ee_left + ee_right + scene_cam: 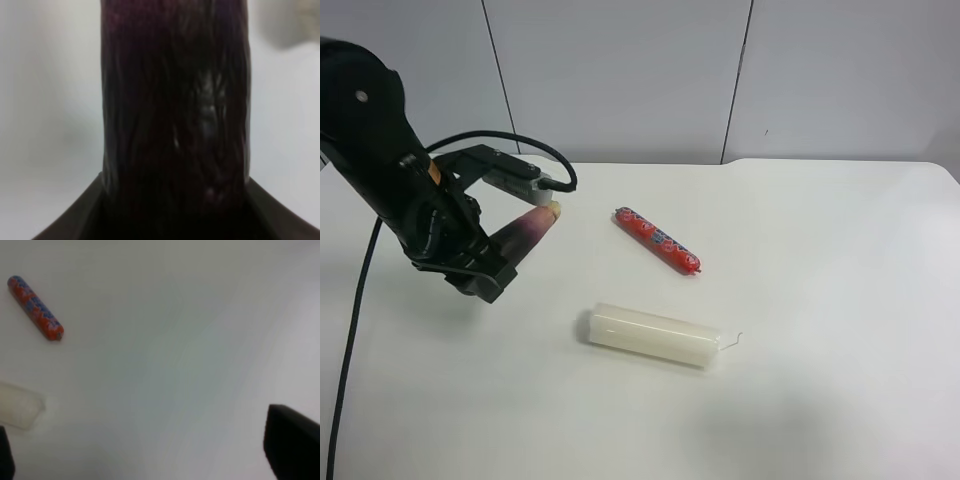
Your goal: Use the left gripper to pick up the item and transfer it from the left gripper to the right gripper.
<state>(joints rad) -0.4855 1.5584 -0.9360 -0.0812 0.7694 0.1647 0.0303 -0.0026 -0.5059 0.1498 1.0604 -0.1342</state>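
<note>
- Eggplant [525, 232]: fat dark end pinched in the left end effector [498, 235], pale tip jutting free toward the sausage [657, 241]; looks clear of the worktop [840, 300].
- Right end effector [145, 450]: fingers spread wide, empty, over bare worktop.
- Step: pickup looks done, handover pending.
- Next: bring the arms together so the right end effector closes on the free tip.

No text, label, brand, number or sign could be read in any view. The red, glossy sausage-shaped stick [657, 241] carried blue and pale markings along its casing, but these were too small and blurred to read as letters.
</note>
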